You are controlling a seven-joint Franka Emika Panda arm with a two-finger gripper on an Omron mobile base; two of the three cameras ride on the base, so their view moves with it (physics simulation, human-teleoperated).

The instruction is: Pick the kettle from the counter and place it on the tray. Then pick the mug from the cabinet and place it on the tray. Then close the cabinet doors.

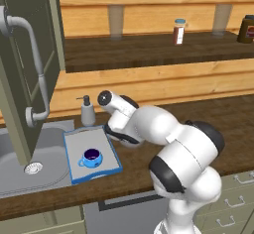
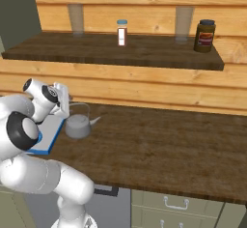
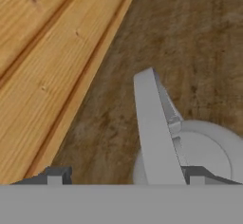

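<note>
Kettle sits on the desk, just beside the right edge of the tray; not on it yet. Mug is already on the tray, toward its near half. One cabinet door hangs open at the left of the left base view.

Pincer hangs just above the kettle, at about 11 o'clock from the body in the right base view. In the hand view the arched handle runs from 6 o'clock up to 12, slightly tilted, and lies between my two fingertips, nearer the right one. The kettle lid shows at 4 o'clock, below the handle. So the handle's long axis runs across the gap, which is what I want for a squeeze.

Pincer stands wide apart, holding nothing. I cannot tell whether the right tip touches the handle.

My read: the step in hand is the kettle grasp. The spout points away from the tray, toward 3 o'clock in the right base view. Next calls for closing on the handle, then a short carry left over the blue rim, clear of the mug.

Risk: a thin handle off centre may swing the kettle.
</note>
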